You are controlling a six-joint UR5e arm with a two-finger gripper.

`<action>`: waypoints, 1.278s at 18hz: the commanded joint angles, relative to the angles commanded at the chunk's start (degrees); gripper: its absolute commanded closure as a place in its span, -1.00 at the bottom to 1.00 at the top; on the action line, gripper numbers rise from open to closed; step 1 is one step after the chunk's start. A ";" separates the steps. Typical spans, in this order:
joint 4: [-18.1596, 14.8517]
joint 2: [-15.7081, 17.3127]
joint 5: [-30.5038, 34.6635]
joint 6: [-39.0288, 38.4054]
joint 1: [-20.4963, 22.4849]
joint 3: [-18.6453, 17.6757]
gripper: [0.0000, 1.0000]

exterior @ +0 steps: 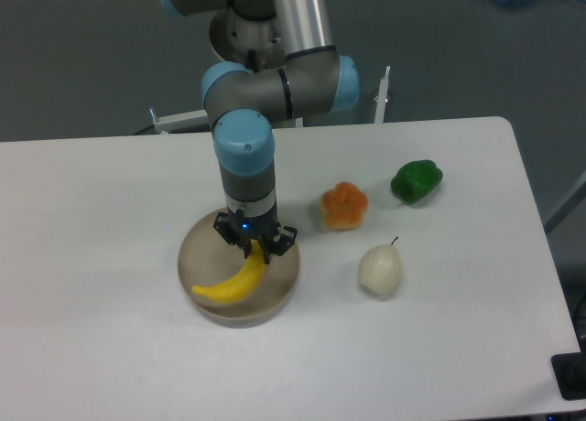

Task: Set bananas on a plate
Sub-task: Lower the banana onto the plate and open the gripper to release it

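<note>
Legible text: none.
Labels, brands: none readable on any object.
Numbers, signs: none readable on arm [275, 82] or table [92, 256].

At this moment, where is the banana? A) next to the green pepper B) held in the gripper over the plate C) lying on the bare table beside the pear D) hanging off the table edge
B: the gripper is shut on the banana, which sits over the plate.

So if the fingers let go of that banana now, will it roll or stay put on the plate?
Probably stays: the banana is curved, so it likely rocks rather than rolls. The plate has a low rim that should catch it. Its smooth skin might slide slightly.
</note>
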 joint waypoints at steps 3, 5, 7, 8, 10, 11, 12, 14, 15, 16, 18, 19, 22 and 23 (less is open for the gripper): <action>0.00 -0.97 0.09 0.17 0.00 0.17 0.46; 0.00 -1.58 0.09 0.18 0.00 0.35 0.46; 0.00 -1.58 0.00 0.26 0.00 0.44 0.45; 0.00 -1.67 0.09 0.26 0.00 0.44 0.45; 0.00 -1.67 0.00 0.26 0.00 0.61 0.44; 0.00 -1.85 0.00 0.35 0.00 0.52 0.44; 0.00 -2.20 0.00 0.35 0.00 0.52 0.44; 0.00 -2.46 0.00 0.35 0.00 0.79 0.44; 0.00 -2.46 0.00 0.35 0.00 0.79 0.43; 0.00 -2.46 0.00 0.35 0.00 0.79 0.43; 0.00 -2.46 0.00 0.35 0.00 0.79 0.40; 0.00 -2.46 0.09 0.44 0.00 0.79 0.39; 0.00 -2.38 0.00 0.44 0.00 0.70 0.39; 0.00 -2.46 0.00 0.44 0.00 0.70 0.39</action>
